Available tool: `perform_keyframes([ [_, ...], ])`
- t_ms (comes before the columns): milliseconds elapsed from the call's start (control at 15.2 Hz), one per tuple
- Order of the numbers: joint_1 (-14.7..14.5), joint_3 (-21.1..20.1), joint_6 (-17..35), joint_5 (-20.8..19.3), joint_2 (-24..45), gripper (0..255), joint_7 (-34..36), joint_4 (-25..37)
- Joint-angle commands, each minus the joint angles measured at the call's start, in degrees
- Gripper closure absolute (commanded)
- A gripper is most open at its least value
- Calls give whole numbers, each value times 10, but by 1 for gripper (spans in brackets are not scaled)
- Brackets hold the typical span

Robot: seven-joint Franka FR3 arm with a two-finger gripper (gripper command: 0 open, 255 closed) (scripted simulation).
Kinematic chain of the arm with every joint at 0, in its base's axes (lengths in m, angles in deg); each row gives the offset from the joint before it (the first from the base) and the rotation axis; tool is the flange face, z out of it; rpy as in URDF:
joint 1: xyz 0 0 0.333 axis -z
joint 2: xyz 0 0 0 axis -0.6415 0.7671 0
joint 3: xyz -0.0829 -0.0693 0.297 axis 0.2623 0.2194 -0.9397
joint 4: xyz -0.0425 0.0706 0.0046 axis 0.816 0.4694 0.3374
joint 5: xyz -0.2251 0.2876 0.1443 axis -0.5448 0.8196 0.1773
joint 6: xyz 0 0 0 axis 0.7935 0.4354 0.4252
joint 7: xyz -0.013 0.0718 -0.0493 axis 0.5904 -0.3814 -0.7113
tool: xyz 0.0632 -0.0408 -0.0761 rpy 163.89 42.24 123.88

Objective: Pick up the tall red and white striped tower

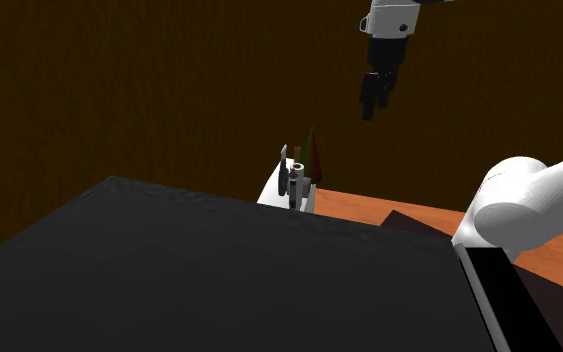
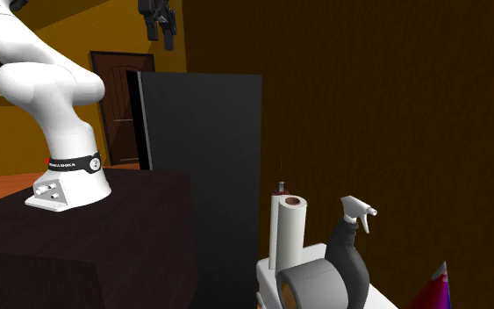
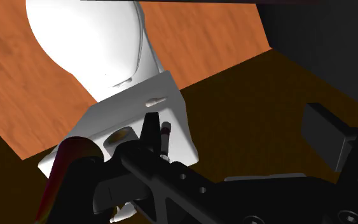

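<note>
The floor (image 3: 18,83) shows orange wood grain. The arm (image 2: 65,132) is smooth, glossy white; its stand (image 2: 104,255) dark, matt.

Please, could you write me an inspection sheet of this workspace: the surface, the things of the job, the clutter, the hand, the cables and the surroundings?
Surface: small white top, crowded with things.
Job's things: slim red and white striped tower close by the white roll, untouched.
Clutter: upright white roll, grey roll lying on its side, spray bottle with a black body and white head, all close together.
Hand: the hand hangs high above the things, fingers apart, holding nothing.
Cables: nothing seen.
Surroundings: wood floor, dark brown wall, brown door, dark box stand under the arm.
</note>
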Motion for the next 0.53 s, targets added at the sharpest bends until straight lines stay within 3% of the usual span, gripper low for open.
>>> perform_keyframes([
  [0, 0, 0, 0, 0, 0, 0, 0, 0],
  [462, 20, -40, 190, -7, 34, 0, 81, -107],
])
